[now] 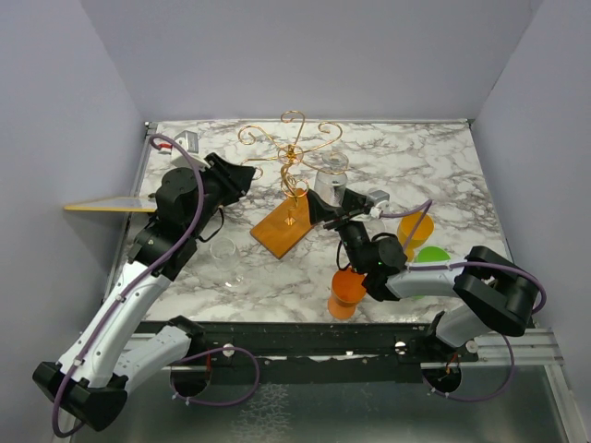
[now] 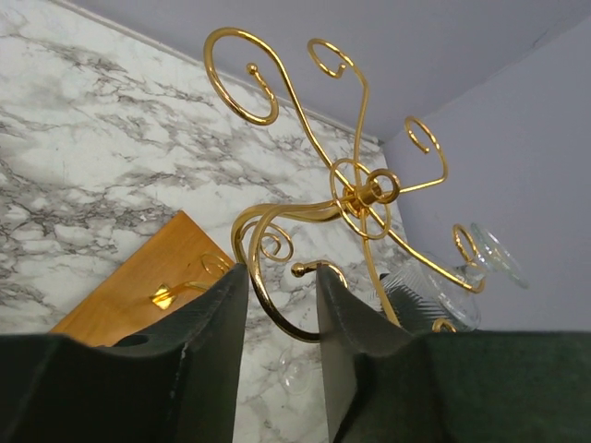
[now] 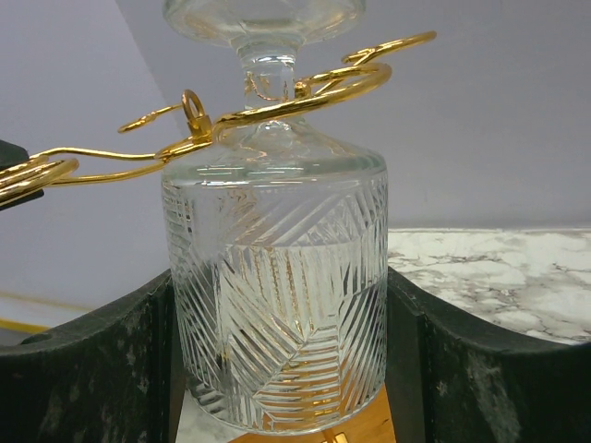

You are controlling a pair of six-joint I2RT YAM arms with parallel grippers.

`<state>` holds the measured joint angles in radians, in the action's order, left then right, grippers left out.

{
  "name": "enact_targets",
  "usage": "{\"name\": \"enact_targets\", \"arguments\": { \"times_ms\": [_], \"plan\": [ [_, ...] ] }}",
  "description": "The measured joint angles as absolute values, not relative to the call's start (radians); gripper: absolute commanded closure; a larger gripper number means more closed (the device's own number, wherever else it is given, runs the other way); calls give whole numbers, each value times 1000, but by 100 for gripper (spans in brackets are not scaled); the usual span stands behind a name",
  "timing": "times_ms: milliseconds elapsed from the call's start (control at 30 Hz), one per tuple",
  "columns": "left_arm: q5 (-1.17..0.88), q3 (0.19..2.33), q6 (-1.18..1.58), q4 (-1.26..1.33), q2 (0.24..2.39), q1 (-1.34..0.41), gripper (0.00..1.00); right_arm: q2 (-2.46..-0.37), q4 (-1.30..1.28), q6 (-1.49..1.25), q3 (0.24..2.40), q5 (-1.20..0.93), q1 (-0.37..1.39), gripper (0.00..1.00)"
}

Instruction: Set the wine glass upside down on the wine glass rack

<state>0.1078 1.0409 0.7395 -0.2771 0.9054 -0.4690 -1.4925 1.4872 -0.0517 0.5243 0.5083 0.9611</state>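
From the top view I see the rack (image 1: 294, 152) standing mid-bench (image 1: 434, 166) on its wooden base (image 1: 282, 231). The glass (image 1: 331, 175) hangs upside down on a scroll arm at the rack's right side. My right claw (image 1: 330, 205) reaches it from the lower right. My left claw (image 1: 247, 175) sits just left of the rack. An orange cup (image 1: 346, 293) stands near the bottom edge.

In the left wrist view the left claw (image 2: 282, 305) is apart, and a gold curl of the rack (image 2: 365, 194) shows in the gap. I cannot tell whether it touches either finger. The base (image 2: 138, 286) lies at lower left and the glass (image 2: 434, 291) hangs at right.

In the right wrist view the glass (image 3: 277, 231) fills the centre, bowl down and foot up. Its stem passes through a wire hook of the rack (image 3: 277, 106). The right claw (image 3: 279, 286) is clamped on it, with its fingers (image 3: 102, 369) against both sides of the ribbed bowl.
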Motion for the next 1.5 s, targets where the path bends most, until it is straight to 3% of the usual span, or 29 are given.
{"name": "enact_targets", "arguments": {
  "times_ms": [100, 267, 633, 800, 1200, 1367, 1500],
  "plan": [
    [128, 1040, 760, -267, 905, -474, 86, -1493, 1487, -44, 524, 511, 961, 99],
    [149, 1040, 789, -267, 905, -474, 89, -1492, 1488, -28, 522, 540, 963, 99],
    [167, 1041, 793, -267, 908, -478, 89, -1492, 1488, -14, 511, 635, 965, 99],
    [167, 1042, 792, -268, 908, -478, 80, -1492, 1487, 2, 517, 635, 966, 98],
    [165, 1046, 754, -281, 908, -477, 55, -1491, 1403, -16, 551, 625, 962, 76],
    [165, 1046, 739, -292, 908, -477, 35, -1481, 1380, -38, 554, 616, 962, 38],
    [163, 1051, 735, -311, 911, -477, 25, -1448, 1333, -57, 550, 601, 962, 26]
  ]
}}
